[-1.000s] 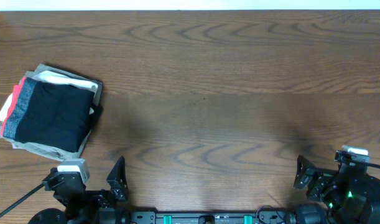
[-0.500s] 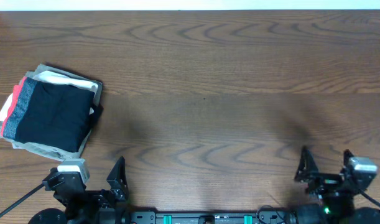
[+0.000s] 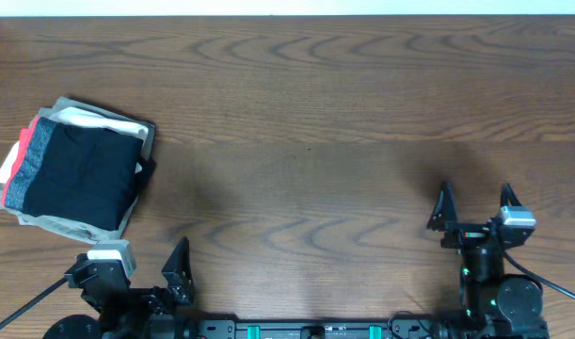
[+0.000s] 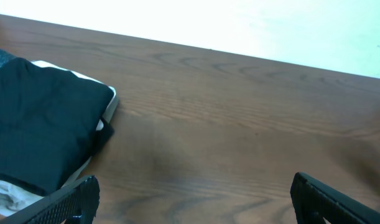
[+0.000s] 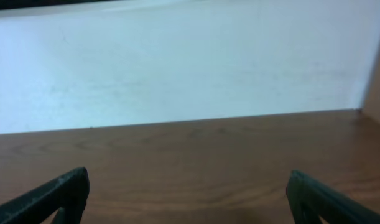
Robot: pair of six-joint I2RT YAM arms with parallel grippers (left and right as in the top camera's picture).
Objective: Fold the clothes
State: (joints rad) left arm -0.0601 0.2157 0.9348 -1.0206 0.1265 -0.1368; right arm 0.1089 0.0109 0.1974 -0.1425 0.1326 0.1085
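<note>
The clothes, black trousers with a red-and-grey waistband, lie folded on top of a small pile at the table's left edge. The left wrist view shows them at its left side. My left gripper hangs open at the near left edge, a little in front of the pile, with nothing between its fingers. Over on the near right, my right gripper is open and empty, far from the trousers. It faces bare wood and the far wall.
Under the trousers lie a white shirt and a grey garment, their edges sticking out. The dark wooden table runs to a white wall at the back. The arm bases sit along the near edge.
The right arm has swung in from the near right corner, moving left and farther onto the table. The left arm and the pile have not moved.
</note>
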